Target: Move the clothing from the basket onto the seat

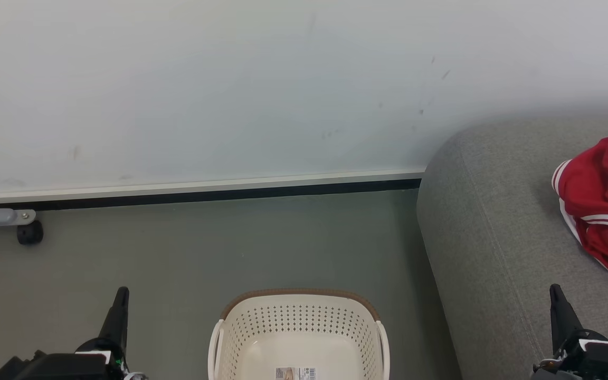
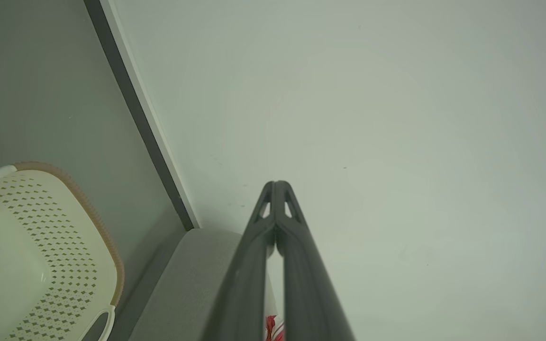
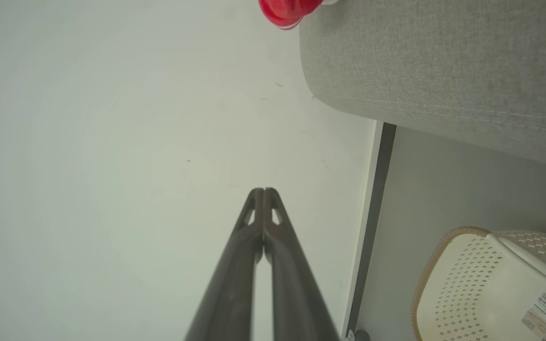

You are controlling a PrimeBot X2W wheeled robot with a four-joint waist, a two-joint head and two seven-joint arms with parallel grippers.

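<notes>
The red clothing (image 1: 605, 206) with white stripes lies in a heap on the light-grey seat (image 1: 494, 237) at the right edge of the head view. A scrap of the red clothing (image 3: 287, 10) shows at the top of the right wrist view. The cream basket (image 1: 298, 338) with its brown rim stands on the floor at bottom centre, only a label on its bottom. My left gripper (image 1: 122, 291) is shut with nothing in it, to the left of the basket. My right gripper (image 1: 554, 289) is shut and holds nothing, over the seat's front part. Each wrist view shows fingertips pressed together, left gripper (image 2: 276, 183), right gripper (image 3: 263, 190).
A white wall (image 1: 230, 89) with a dark skirting strip runs behind the grey floor (image 1: 230, 243). A grey bar with a black caster wheel (image 1: 29, 232) sits at the far left by the wall. The basket (image 2: 40, 255) and the seat's corner (image 2: 192, 279) appear in the left wrist view.
</notes>
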